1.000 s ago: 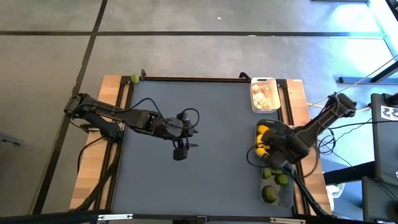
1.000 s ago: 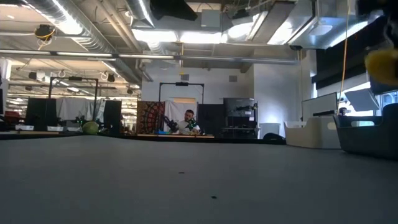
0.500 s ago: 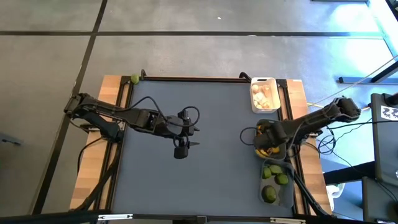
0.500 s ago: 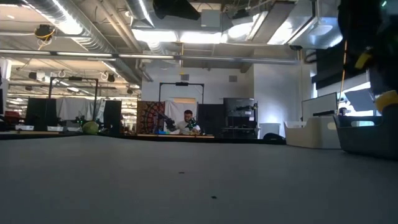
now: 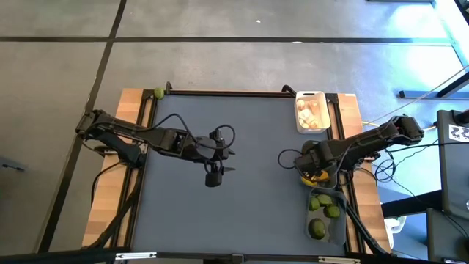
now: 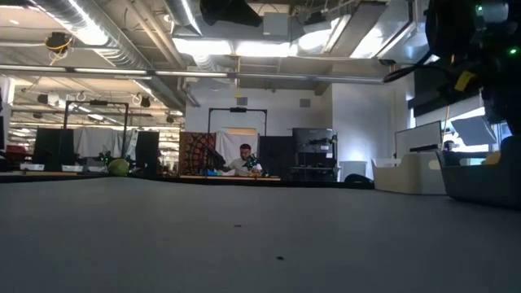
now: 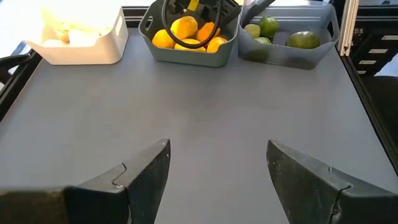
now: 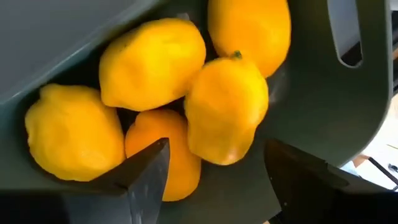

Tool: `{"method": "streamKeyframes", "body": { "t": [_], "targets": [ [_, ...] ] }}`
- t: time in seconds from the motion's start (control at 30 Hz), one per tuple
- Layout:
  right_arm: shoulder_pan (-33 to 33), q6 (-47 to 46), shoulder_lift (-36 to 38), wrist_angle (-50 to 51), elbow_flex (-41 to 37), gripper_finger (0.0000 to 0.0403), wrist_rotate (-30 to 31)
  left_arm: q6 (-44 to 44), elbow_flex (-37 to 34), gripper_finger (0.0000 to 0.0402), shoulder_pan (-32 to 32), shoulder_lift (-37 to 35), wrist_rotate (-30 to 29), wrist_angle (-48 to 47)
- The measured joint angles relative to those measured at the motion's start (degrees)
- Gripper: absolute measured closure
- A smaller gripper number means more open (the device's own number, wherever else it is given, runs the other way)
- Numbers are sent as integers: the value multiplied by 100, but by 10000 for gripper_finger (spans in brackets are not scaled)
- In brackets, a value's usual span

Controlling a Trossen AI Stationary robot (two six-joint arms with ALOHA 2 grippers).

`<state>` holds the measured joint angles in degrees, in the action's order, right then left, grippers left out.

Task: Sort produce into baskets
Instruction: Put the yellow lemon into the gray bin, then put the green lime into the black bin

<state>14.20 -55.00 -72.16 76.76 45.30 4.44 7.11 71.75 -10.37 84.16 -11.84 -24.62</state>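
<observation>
My right gripper [image 8: 217,171] stands open, pointing down into the dark grey-green basket [image 8: 323,93], just above several yellow lemons [image 8: 152,62]. One lemon [image 8: 227,109] lies on the pile in front of its spread fingers; I see no touch. From above, this gripper [image 5: 313,165] covers most of that basket [image 5: 322,180]. The white basket [image 5: 311,111] holds garlic bulbs and the translucent basket [image 5: 326,216] holds limes. My left gripper [image 5: 212,180] hangs open over the mat's middle, with nothing between its fingers [image 7: 149,174].
One green lime [image 5: 158,93] lies at the table's far left corner, off the grey mat. All three baskets stand in a row along the right edge. The mat [image 5: 242,176] between the two arms is bare. A person sits at a desk in the room behind.
My right gripper has swung toward the far edge and sunk over the dark basket, tipping to point more steeply down. The lemon it carried hung below it half a second ago and now lies in the basket with the others, let go.
</observation>
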Motion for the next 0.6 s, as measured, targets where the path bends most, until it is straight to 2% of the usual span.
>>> {"method": "streamKeyframes", "body": {
  "t": [0.2,0.33,0.47,0.6],
  "targets": [
    [2,153,0,132,308,145,205,-2,-2,139,32,0,-38,-7],
    [9,408,0,-38,783,154,548,52,-2,139,130,0,-331,-111],
    [10,830,2,-878,1103,157,1028,437,-1,139,288,-1,-945,-706],
    [9,1544,-7,-2204,1117,157,1112,922,0,139,564,0,-1554,-1621]
  ]
}}
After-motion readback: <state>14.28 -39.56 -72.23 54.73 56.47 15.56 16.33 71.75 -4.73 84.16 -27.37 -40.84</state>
